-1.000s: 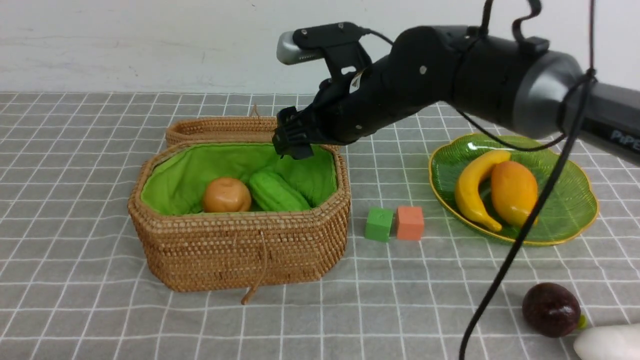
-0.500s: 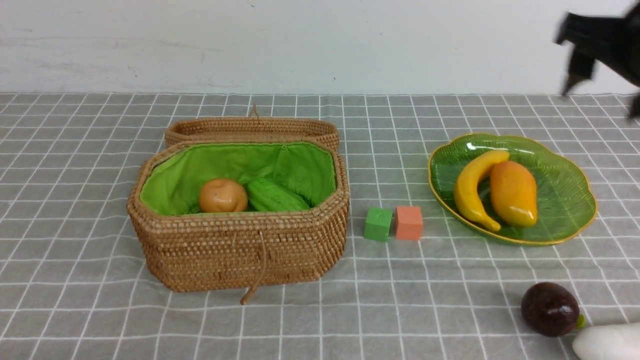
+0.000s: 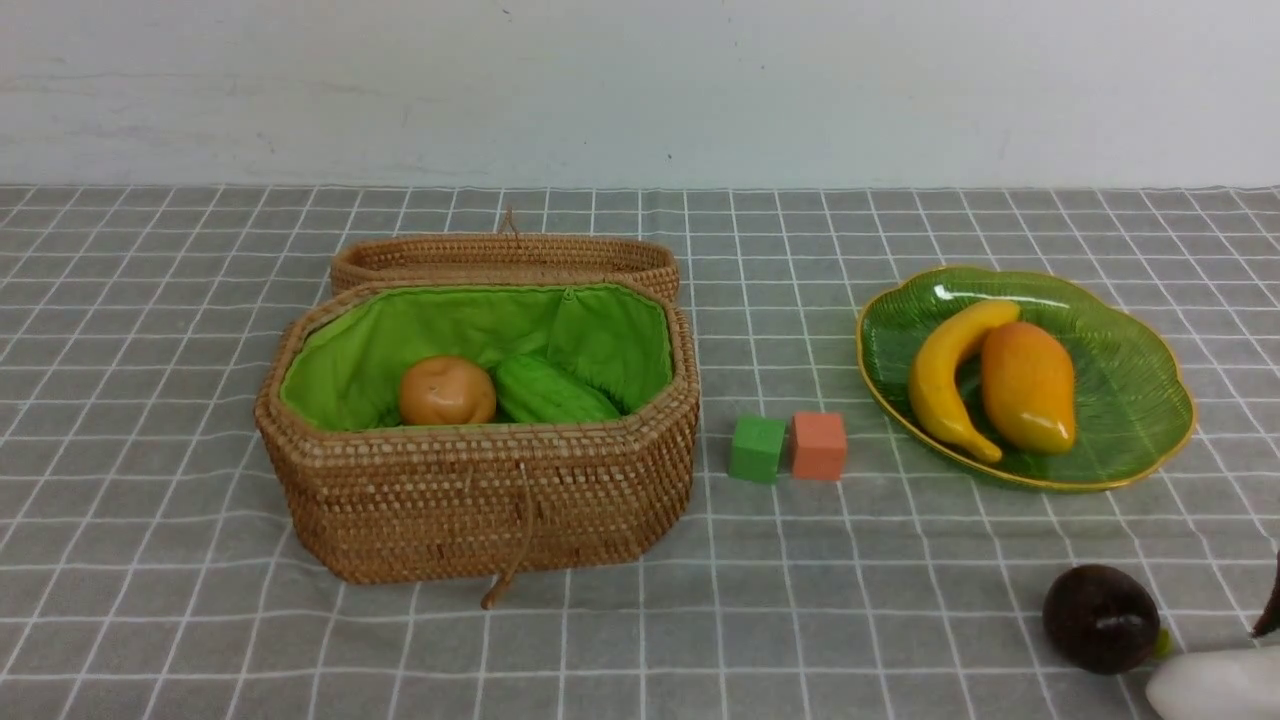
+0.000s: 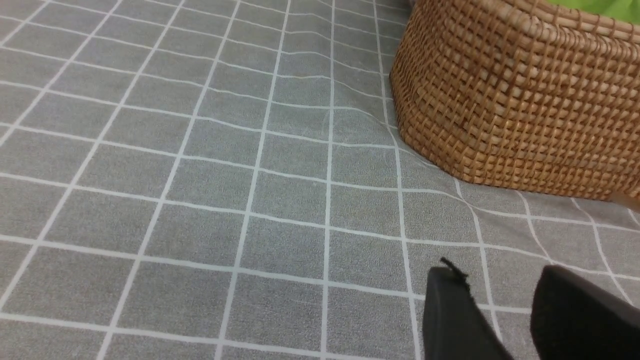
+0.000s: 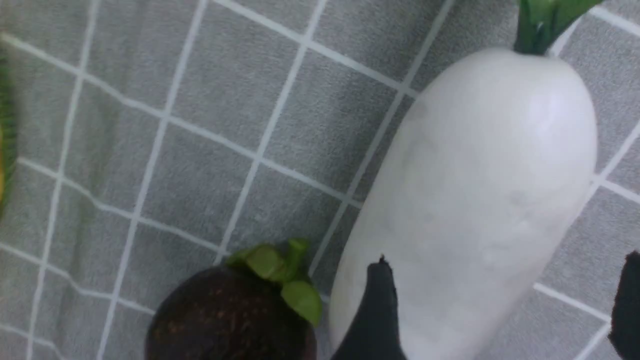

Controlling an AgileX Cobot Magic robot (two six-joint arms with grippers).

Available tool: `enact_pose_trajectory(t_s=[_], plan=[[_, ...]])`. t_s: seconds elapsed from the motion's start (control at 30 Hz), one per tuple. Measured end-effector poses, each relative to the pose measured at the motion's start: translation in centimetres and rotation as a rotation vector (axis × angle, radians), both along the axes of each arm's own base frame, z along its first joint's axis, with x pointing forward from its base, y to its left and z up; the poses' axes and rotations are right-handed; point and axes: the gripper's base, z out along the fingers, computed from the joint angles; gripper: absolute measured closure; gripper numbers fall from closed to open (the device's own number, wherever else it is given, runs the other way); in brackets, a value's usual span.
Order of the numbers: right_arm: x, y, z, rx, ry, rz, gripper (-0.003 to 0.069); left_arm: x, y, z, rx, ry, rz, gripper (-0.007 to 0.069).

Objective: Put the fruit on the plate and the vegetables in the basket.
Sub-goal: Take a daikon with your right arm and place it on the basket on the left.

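Front view: Only a dark tip of the right gripper shows, at the edge of the frame, over the white radish (image 3: 1215, 684). Just beside the radish, to the left of that tip, sits the purple fruit (image 3: 1101, 619); both rest on the table (image 3: 800, 640). Farther from the tip, beyond the purple fruit, the plate (image 3: 1130, 440) holds the banana (image 3: 945, 380) and the mango (image 3: 1028, 388). Well apart from the tip, on the far side of the two small cubes (not part of the sort), the open basket (image 3: 480, 505) holds the potato (image 3: 447, 391) and the cucumber (image 3: 555, 390). Four items are placed; two remain: the radish for the basket, the purple fruit for the plate.

Left wrist view: The left gripper (image 4: 492, 300) is partly in frame, its fingers a moderate gap apart with nothing between them. The basket stands beyond them. This arm appears to have no part in the current step.

Right wrist view: The right gripper (image 5: 505, 306) is spread wide, its fingers on either side of the radish body, and no grip is made. The purple fruit lies just outside one finger. The step in hand is judged to be picking up the radish; closing the fingers should avoid nudging the fruit.
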Motion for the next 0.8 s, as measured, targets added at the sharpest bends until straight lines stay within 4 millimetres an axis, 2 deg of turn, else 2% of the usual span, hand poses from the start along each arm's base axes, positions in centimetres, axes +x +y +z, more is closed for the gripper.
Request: enact_pose_trajectory(t_s=[0.27,0.37,0.5,0.7,0.73,0.77,0.8], plan=[[-1.3,-0.1,-3.9,-0.039,-0.121,-0.149,0.0083,0.0,0.0,0.0,0.0,0.0,0.0,0.0387],[-1.5,-0.1,-4.6,-0.044,-0.118,-0.156,0.0088,0.0,0.0,0.0,0.0,0.0,0.0,0.0387],[-1.5,-0.2,-4.8,-0.073,-0.122,-0.093,0.0146,0.0,0.0,0.0,0.0,0.0,0.0,0.0387],[-1.2,-0.3,-2.1,-0.165,-0.252,0.091,0.0148,0.0,0.0,0.0,0.0,0.0,0.0,0.0387],[-1.0,-0.3,0.0,-0.205,-0.344,0.132,0.0148,0.0,0.0,0.0,0.0,0.0,0.0,0.0387],[-1.0,-0.2,0.5,-0.209,-0.363,0.133,0.0148,0.0,0.0,0.0,0.0,0.0,0.0,0.0387],[-0.9,-0.1,2.5,-0.235,-0.445,0.159,0.0148,0.0,0.0,0.0,0.0,0.0,0.0,0.0387]])
